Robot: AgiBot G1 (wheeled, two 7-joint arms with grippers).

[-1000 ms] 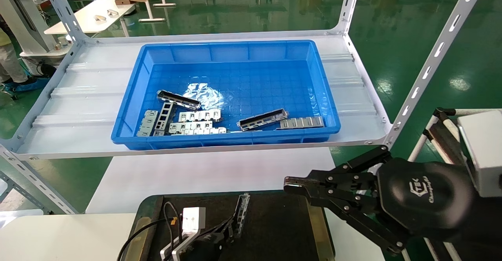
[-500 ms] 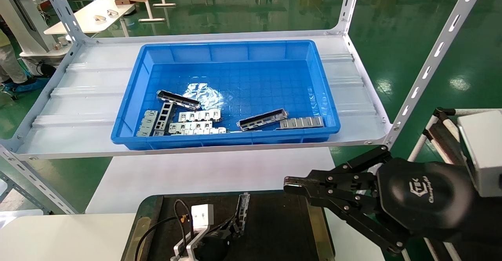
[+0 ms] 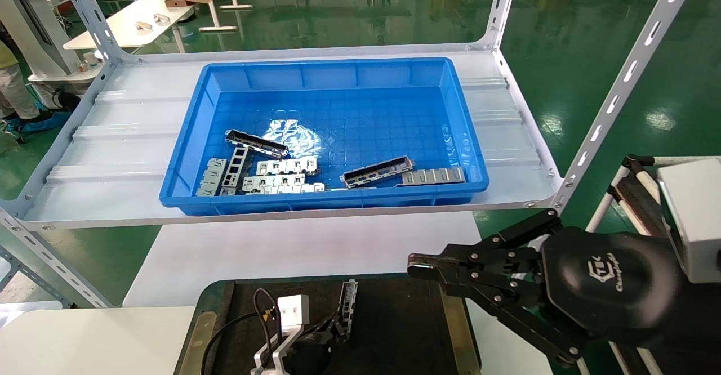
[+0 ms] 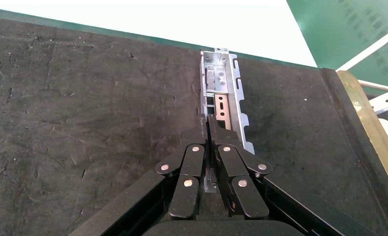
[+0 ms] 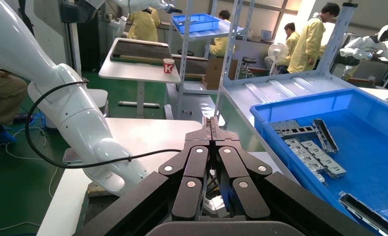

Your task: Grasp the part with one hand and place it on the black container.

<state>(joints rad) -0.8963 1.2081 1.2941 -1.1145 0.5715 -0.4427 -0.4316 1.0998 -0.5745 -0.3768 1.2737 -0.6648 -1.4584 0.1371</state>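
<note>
The part (image 3: 348,299), a slim light-silver channel bar with cutouts, lies lengthwise on the black container (image 3: 394,330), near its far edge. My left gripper (image 3: 337,326) is low over the container, shut on the near end of the part. In the left wrist view the part (image 4: 223,93) reaches away from the gripper (image 4: 209,124), whose fingertips pinch one side wall, over the matte black surface (image 4: 84,123). My right gripper (image 3: 419,263) hangs shut and empty to the right of the container; the right wrist view shows its pads (image 5: 211,125) pressed together.
A deep blue bin (image 3: 332,64) on the white metal shelf (image 3: 112,155) holds several darker channel bars and flat silver plates (image 3: 284,166). A slanted shelf post (image 3: 619,90) rises at the right. A white table (image 3: 293,245) lies between shelf and container.
My left wrist and its camera box have shifted to the right over the container. The part stays in nearly the same spot. The right arm has not moved.
</note>
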